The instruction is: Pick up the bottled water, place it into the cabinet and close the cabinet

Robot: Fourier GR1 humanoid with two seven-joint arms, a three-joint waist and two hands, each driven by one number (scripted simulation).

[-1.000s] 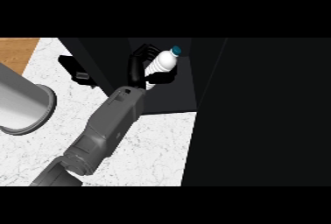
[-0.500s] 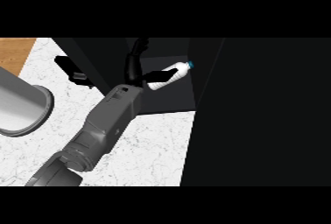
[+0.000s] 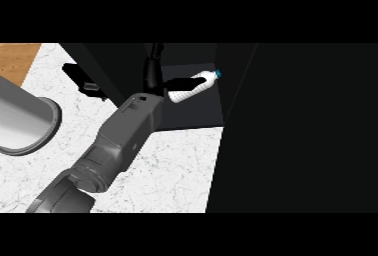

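The bottled water (image 3: 198,83) is white with a blue cap and lies tilted, cap pointing up and to the right, inside the dark open cabinet (image 3: 193,116). My right hand (image 3: 164,83) is open and has let go of the bottle, its grey forearm running up from the lower left. The cabinet's black door (image 3: 295,125) stands open and fills the right side of the view. A small black object shows at the upper left, over the counter; my left hand is not in view.
A large grey round vessel (image 3: 22,120) stands at the left edge on the white marbled counter (image 3: 170,175). A strip of wooden surface (image 3: 15,56) shows in the top left corner. A dark cabinet side panel (image 3: 100,60) stands between my right hand and the small black object.
The right hand has opened and let go of the bottle, which has tipped further over to the right in the cabinet. The small black object at the upper left has stayed put.
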